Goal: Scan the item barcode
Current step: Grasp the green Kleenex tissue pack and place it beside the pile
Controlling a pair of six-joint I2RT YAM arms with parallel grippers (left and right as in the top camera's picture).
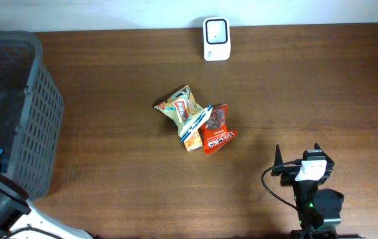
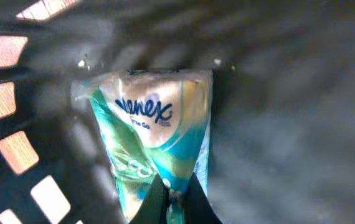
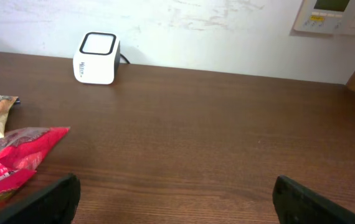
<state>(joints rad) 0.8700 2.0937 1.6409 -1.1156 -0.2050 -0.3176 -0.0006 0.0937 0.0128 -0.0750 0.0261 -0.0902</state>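
My left gripper is down inside the grey basket at the left edge of the table. Its 2 fingers are pressed together on the near end of the Kleenex tissue pack, which lies on the basket floor. My right gripper hovers near the table's front right corner, jaws spread wide, holding nothing. The white scanner stands at the far edge. Overlapping snack packets lie mid-table.
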